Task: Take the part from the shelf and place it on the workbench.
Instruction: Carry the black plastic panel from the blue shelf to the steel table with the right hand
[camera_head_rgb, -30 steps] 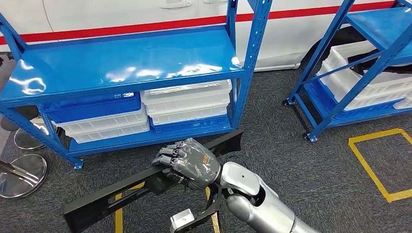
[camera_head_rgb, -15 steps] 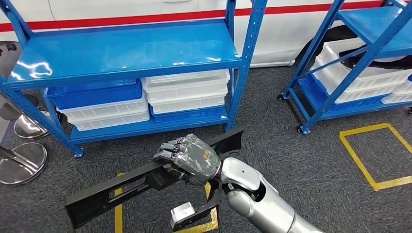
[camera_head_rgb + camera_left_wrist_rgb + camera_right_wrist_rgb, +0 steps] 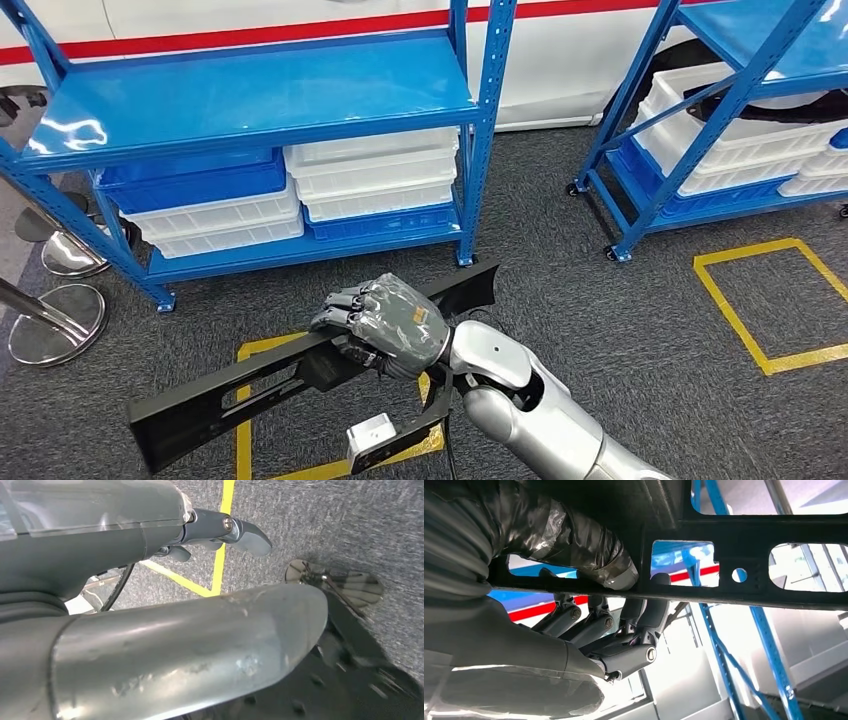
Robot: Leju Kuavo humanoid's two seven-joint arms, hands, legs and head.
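R hand (image 3: 385, 325) gripping long black part (image 3: 215, 395) near its middle, holding it tilted above grey carpet, in front of blue shelf (image 3: 250, 100). L hand (image 3: 220, 530): grip state unclear. White trays (image 3: 372, 180) and blue crates (image 3: 190, 180) sitting stacked on lower shelf; contents not visible. Part showing cutout slots, holes.

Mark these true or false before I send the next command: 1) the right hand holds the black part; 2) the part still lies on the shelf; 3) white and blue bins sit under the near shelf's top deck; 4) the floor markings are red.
1) True: the right hand grips the long black part.
2) False: the part is off the blue shelf, held above the carpet.
3) True: white bins and blue bins are stacked there.
4) False: the floor markings are yellow.
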